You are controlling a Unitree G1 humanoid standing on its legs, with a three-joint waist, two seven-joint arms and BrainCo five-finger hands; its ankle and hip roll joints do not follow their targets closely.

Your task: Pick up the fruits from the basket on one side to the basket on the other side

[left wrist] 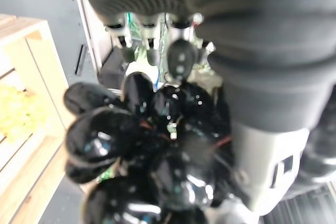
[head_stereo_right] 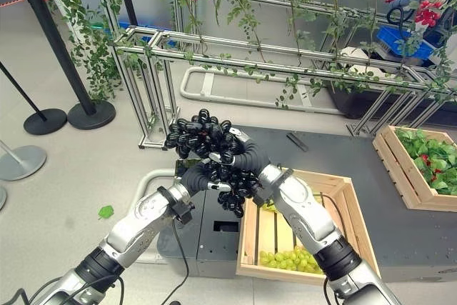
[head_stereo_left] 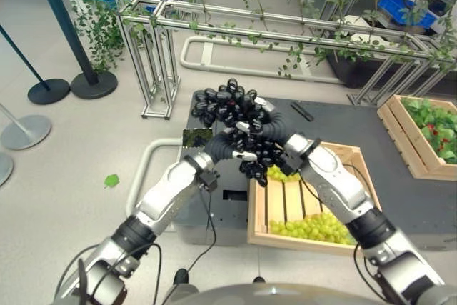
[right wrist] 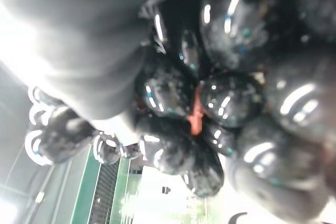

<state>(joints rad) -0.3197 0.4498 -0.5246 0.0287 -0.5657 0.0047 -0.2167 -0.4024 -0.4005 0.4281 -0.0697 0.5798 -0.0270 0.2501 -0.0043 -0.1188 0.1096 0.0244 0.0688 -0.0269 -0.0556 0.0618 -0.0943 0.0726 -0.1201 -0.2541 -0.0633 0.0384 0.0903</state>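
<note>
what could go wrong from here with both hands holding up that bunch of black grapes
1. The black grapes sit raised between the left robot hand and the right robot hand, partly over the dark platform rather than the wooden crate; loose berries could fall outside it.
2. Two hands pressing one soft bunch may crush it or pull it apart.
3. Lowering it could squash the green grapes in the crate.

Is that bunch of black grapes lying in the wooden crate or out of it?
Out: the bunch of black grapes is lifted between both hands, above the wooden crate holding green grapes.
</note>
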